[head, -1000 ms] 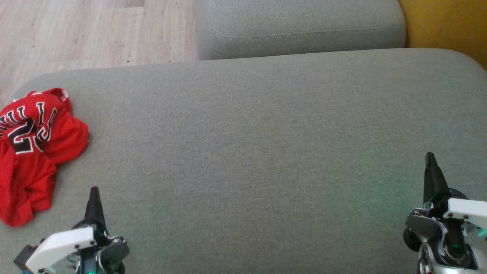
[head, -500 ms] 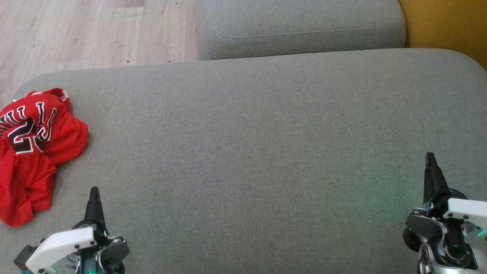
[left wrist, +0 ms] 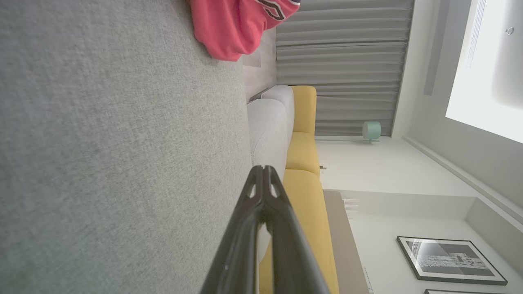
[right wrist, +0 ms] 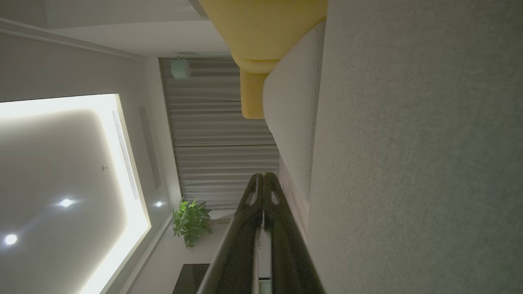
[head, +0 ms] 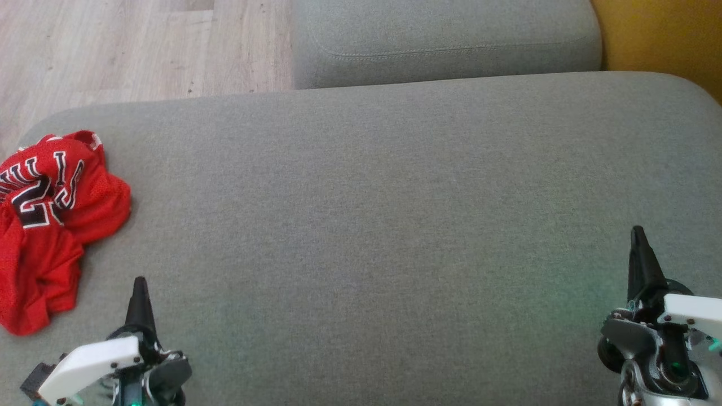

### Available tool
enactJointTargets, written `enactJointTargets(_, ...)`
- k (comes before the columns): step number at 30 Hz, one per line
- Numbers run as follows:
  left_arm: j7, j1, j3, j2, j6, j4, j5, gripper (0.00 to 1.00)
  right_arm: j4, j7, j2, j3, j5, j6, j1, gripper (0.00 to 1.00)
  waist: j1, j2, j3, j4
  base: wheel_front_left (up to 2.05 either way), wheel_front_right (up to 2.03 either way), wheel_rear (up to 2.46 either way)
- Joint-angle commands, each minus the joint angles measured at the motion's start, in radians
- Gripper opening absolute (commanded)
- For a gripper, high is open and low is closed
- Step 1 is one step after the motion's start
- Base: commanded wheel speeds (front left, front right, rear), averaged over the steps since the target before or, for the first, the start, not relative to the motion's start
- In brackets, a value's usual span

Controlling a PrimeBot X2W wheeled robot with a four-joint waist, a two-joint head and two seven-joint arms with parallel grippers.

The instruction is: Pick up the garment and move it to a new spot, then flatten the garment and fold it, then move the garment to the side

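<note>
Red garment (head: 45, 248) bunched nr & left of left end effector (head: 139, 281).

Garment (head: 48, 225) on large cushion (head: 366, 214) at its left edge, left pincer (head: 139, 286) near front, right of garment, right pincer (head: 637, 235) front right, smaller cushion (head: 445, 42) behind, floor (head: 113, 51) behind left.

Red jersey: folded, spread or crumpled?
Crumpled. The red jersey lies bunched in uneven folds at the left edge of the grey cushion, lettering distorted.
</note>
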Motion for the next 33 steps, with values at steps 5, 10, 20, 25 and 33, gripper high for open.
enactJointTargets(5,0.003,-0.049,0.040,0.006,-0.006,-0.037,-0.006,0.00,-0.039,0.005,-0.005,0.021,0.007,0.003,-0.020,0.00,0.0000,-0.0001,0.000,0.000,0.00,0.00,0.00)
enactJointTargets(10,0.003,-0.049,0.040,0.006,-0.006,-0.037,-0.006,0.00,-0.039,0.005,-0.005,0.021,0.007,0.003,-0.020,0.00,0.0000,-0.0001,0.000,0.000,0.00,0.00,0.00)
enactJointTargets(20,0.003,-0.049,0.040,0.006,-0.006,-0.037,-0.006,0.00,-0.039,0.005,-0.005,0.021,0.007,0.003,-0.020,0.00,0.0000,-0.0001,0.000,0.000,0.00,0.00,0.00)
enactJointTargets(25,0.003,-0.049,0.040,0.006,-0.006,-0.037,-0.006,0.00,-0.039,0.005,-0.005,0.021,0.007,0.003,-0.020,0.00,0.0000,-0.0001,0.000,0.000,0.00,0.00,0.00)
enactJointTargets(33,0.003,-0.049,0.040,0.006,-0.006,-0.037,-0.006,0.00,-0.039,0.005,-0.005,0.021,0.007,0.003,-0.020,0.00,0.0000,-0.0001,0.000,0.000,0.00,0.00,0.00)
